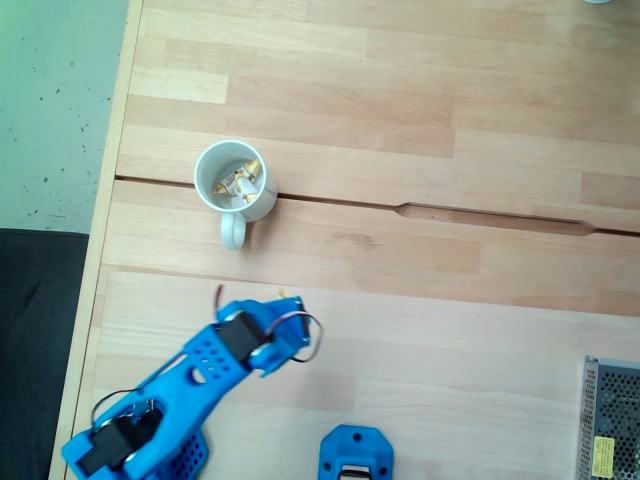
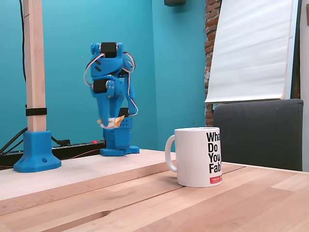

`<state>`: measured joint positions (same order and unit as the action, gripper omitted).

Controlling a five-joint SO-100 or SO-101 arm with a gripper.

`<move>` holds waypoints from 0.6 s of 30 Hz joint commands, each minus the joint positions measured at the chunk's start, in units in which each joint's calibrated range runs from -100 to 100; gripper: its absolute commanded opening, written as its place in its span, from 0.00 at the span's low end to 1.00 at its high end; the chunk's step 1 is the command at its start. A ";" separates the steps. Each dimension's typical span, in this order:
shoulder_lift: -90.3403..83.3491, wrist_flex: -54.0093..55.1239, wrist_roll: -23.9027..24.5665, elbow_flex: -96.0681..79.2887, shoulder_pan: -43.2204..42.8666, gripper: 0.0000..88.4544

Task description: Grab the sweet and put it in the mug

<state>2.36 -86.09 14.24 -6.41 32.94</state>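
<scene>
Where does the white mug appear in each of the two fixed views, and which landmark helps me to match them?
Fixed view from above: the mug stands upper left on the table, handle toward the blue arm, wrapped candies inside.
Fixed view from the side: the mug stands right of centre in the foreground, black lettering on its side, handle to the left.
Shared landmark: the gripper, raised, holding the sweet.

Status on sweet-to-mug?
Done: the sweet is picked up and lifted off the table, shut in the gripper. The mug already holds several like candies. In hand: the carry; from above, the gripper sits short of the mug. Left: move over the rim and release.
</scene>
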 commanded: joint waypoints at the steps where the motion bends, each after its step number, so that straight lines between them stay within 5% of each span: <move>1: -7.44 -0.28 3.17 0.34 -2.87 0.00; 13: -14.24 0.44 14.90 1.32 -17.54 0.00; 18: -13.29 9.72 17.83 1.24 -19.43 0.00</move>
<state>-8.90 -81.94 30.74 -6.41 14.25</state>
